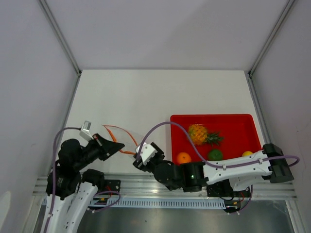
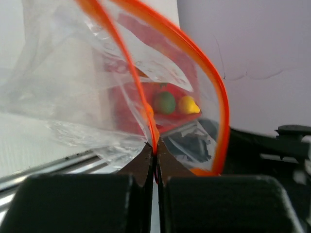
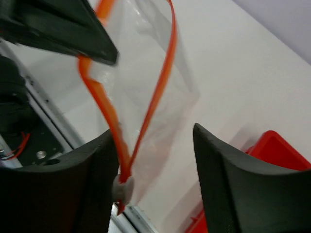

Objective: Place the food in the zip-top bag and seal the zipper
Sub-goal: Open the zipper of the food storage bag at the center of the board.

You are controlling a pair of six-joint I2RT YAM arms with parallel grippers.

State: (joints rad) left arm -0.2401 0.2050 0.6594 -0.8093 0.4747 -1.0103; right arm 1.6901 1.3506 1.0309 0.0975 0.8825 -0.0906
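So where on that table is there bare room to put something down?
The table lies bare from the back wall down to the red tray and the zip-top bag. The tray's far right corner is free. Crowded: the near edge, where left gripper, right gripper and bag meet, beside the fruits.

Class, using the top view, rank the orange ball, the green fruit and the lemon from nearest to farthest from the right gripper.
Measured from the right gripper:
1. orange ball, in the near-left corner of the red tray.
2. green fruit, midway along the tray's near edge.
3. lemon, in the near-right corner.
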